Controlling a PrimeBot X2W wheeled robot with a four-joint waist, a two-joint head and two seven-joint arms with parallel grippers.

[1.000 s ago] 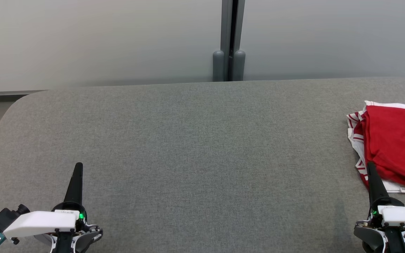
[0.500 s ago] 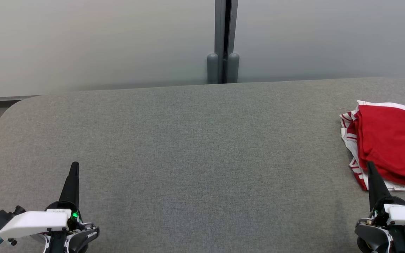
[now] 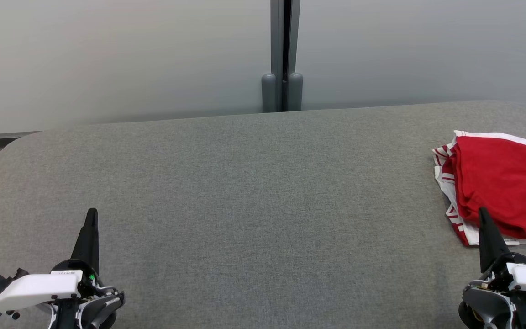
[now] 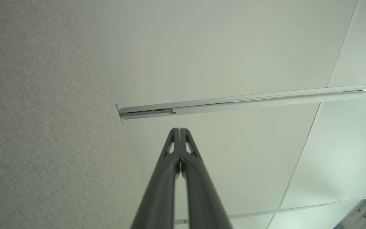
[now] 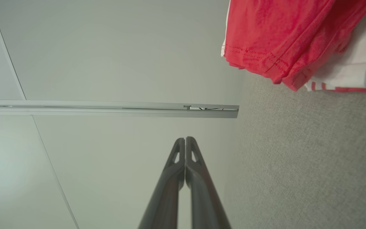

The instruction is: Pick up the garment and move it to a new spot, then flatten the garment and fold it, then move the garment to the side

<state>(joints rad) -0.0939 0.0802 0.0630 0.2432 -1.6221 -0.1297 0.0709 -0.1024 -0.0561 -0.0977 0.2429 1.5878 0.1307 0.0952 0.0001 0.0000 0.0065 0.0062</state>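
Head view: grey fabric-covered tabletop [image 3: 263, 205], with a pale partition wall [image 3: 107, 59] and grey post [image 3: 283, 55] behind. Red garment [image 3: 500, 187] with white, red-striped parts, bunched in a heap at the tabletop's right end. Left pincer [image 3: 91, 218] at lower left, fingers pressed together, empty, well apart from the garment. Right pincer [image 3: 483, 215] at lower right, likewise closed and empty, tip just beside the garment's near edge. Left wrist view: left pincer [image 4: 179, 132] tips meeting, tabletop [image 4: 43, 127] alongside. Right wrist view: right pincer [image 5: 185, 141] tips together, holding nothing; garment [image 5: 281, 35] at upper right, clear of the tips.
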